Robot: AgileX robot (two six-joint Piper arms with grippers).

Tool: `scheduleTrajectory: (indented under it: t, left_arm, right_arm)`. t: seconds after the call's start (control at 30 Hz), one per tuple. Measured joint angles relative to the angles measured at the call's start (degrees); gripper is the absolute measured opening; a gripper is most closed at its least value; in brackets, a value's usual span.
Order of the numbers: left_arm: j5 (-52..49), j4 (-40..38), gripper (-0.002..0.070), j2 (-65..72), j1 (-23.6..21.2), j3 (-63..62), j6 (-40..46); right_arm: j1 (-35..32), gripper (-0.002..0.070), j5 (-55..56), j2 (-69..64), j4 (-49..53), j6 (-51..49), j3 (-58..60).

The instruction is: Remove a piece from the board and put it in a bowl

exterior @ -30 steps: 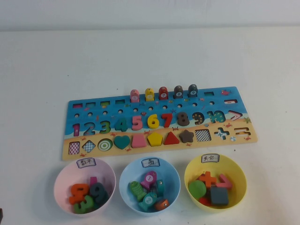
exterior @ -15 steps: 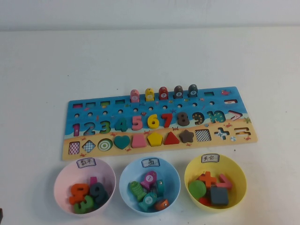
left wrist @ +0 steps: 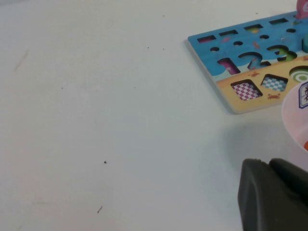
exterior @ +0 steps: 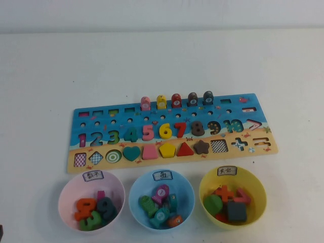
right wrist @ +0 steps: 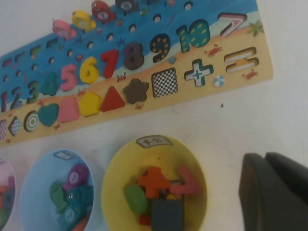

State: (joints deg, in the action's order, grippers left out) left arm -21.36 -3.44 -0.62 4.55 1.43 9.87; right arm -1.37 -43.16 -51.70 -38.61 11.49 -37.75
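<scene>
High view: the board (exterior: 172, 132) lies across the middle of the white table (exterior: 162, 61), and the piece (exterior: 201, 147), a dark brown star, sits in its slot in the tan strip, between the red triangle (exterior: 185, 149) and a checkered square recess (exterior: 218, 146). Nothing lies over the star. Near the board on the robot's side stand three bowls in a row: a pink bowl (exterior: 68, 190) with numbers in it, a light blue bowl (exterior: 136, 190) with fish pieces, and the bowl (exterior: 255, 190), yellow, nearest the star. It already holds a dark grey square block (exterior: 236, 210), an orange plus (exterior: 223, 193), a green round piece (exterior: 213, 203) and a pink sign. Five pegs (exterior: 176, 100) stand along the board's far edge. Neither arm shows in this view. The left gripper (left wrist: 274, 195) appears only as a dark body beside the pink bowl's rim and the board's left end; the right gripper (right wrist: 274, 192) is a dark body just beside the yellow bowl. Both are clenched, with nothing in them.
</scene>
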Motion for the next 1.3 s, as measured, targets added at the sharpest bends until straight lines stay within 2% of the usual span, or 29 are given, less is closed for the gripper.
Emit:
scheduleTrajectory:
  t: [0.17, 0.43, 0.87, 0.97, 1.3]
  left_arm:
    - [0.0, 0.0, -0.0004, 0.0, 0.0, 0.0, 0.0]
    - [0.0, 0.0, -0.0004, 0.0, 0.0, 0.0, 0.0]
    - [0.0, 0.0, -0.0004, 0.0, 0.0, 0.0, 0.0]
    - [0.0, 0.0, -0.0004, 0.0, 0.0, 0.0, 0.0]
    - [0.0, 0.0, -0.0004, 0.0, 0.0, 0.0, 0.0]
  right_arm:
    - [5.36, -0.0017, -1.83, -13.47, 4.54, -1.12, -10.18]
    - [18.99, -0.0017, -3.82, -30.83, 16.85, -11.11, -25.21]
    - [28.74, -0.0014, -15.92, -54.36, 25.86, -17.32, -48.13]
    - [30.48, 0.0013, -19.17, -58.89, 26.57, -17.62, -53.05]
    - [33.33, 0.0281, -25.46, -68.88, 32.3, -24.03, -65.12]
